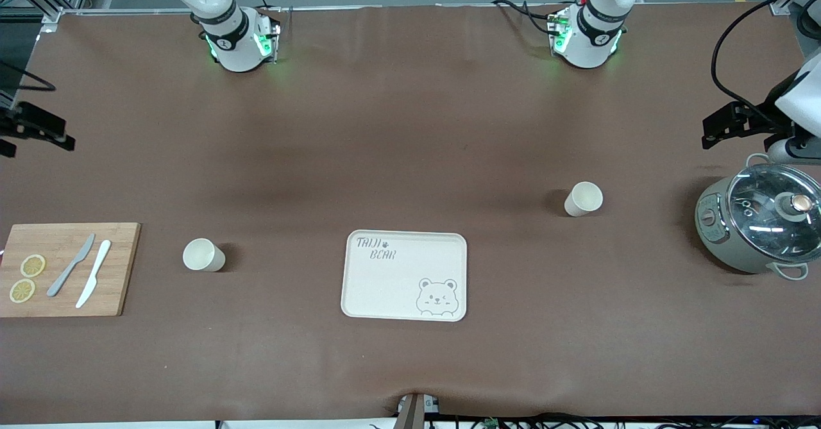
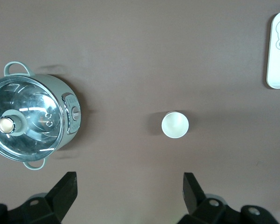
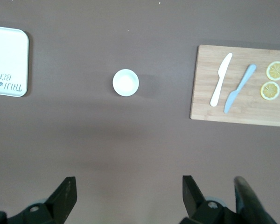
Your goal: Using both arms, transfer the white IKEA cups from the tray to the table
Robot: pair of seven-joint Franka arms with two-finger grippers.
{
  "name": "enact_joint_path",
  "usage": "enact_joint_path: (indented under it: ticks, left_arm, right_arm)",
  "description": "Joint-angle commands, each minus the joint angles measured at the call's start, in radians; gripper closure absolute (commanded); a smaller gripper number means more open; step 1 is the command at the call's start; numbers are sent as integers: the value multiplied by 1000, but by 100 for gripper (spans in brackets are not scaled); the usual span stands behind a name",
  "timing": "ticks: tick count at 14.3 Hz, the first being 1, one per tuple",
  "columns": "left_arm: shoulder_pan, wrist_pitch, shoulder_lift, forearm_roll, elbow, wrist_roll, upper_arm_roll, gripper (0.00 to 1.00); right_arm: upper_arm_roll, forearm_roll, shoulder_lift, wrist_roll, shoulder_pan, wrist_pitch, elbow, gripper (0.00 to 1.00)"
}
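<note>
Two white cups stand upright on the brown table. One cup is toward the right arm's end and also shows in the right wrist view. The other cup is toward the left arm's end and also shows in the left wrist view. The cream bear-print tray lies between them, nearer the front camera, with nothing on it. My left gripper is open and empty, high over the table between the cooker and its cup. My right gripper is open and empty, high over the table.
A grey-green glass-lidded cooker stands at the left arm's end. A wooden cutting board at the right arm's end holds a grey knife, a white knife and two lemon slices.
</note>
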Motion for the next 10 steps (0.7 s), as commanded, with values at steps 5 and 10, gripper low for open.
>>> enact_joint_path:
  ticks: [5, 10]
  left_arm:
    - [-2, -22, 15, 4, 31, -3, -3, 0]
    - [-2, -22, 18, 4, 31, -3, -3, 0]
  right_arm:
    - [18, -10, -42, 73, -3, -42, -16, 0]
    - [18, -10, -42, 75, -3, -45, -18, 0]
